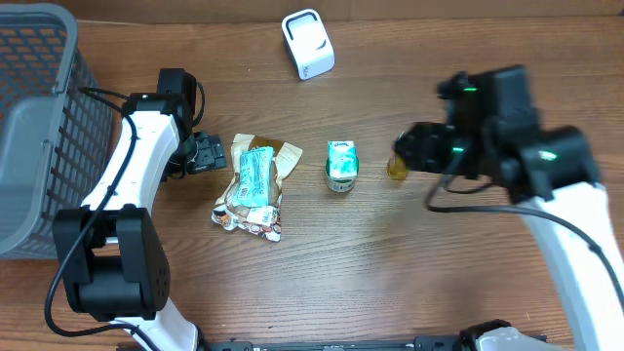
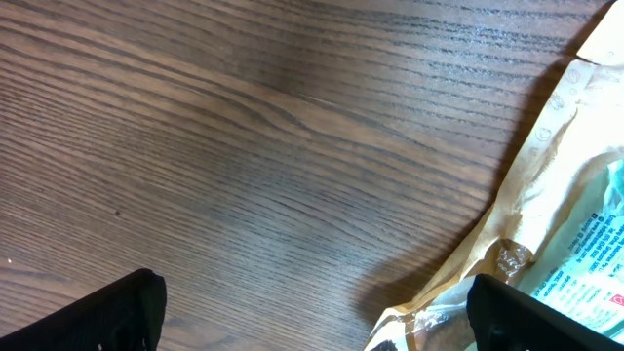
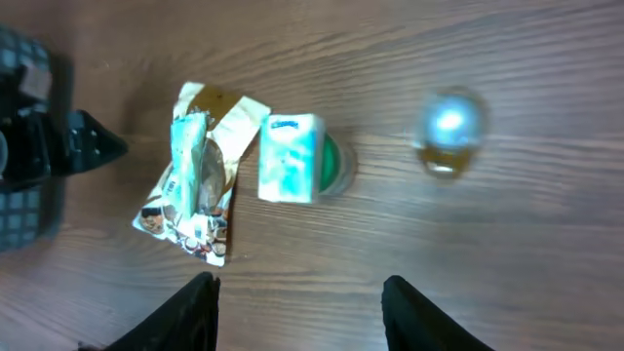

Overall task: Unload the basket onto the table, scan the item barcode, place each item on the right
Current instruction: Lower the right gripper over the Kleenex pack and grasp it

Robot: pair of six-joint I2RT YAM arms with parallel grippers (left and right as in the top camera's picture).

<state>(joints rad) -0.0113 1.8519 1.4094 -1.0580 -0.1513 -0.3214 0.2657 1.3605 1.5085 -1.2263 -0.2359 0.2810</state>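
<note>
**OVERHEAD.** Frames don't settle which item gets scanned. Judged candidate: small jar (image 1: 397,168), right of centre, upright on bench (image 1: 439,283), just beside right claw (image 1: 406,150).
- Handling (est.): light, rigid, smooth wall, so slippery; fragile if glass.
- Grip: across body below lid, leaving label clear for scanner (image 1: 307,44), which sits top centre, well apart.
- Tissue pack (image 1: 341,162) stands just left of jar.
- Snack bags (image 1: 255,185) lie left of centre, just beside left claw (image 1: 207,153).
- Basket (image 1: 44,117) is at far left.

**LEFT WRIST.** Left claw is spread wide w/ nothing between tips. Bag edge shows at lower right.

**RIGHT WRIST.** Right claw (image 3: 307,312) is partly spread and empty. Jar is blurred at upper right, not between tips. Tissue pack near centre is the nearest obstruction to a leftward sweep.
</note>
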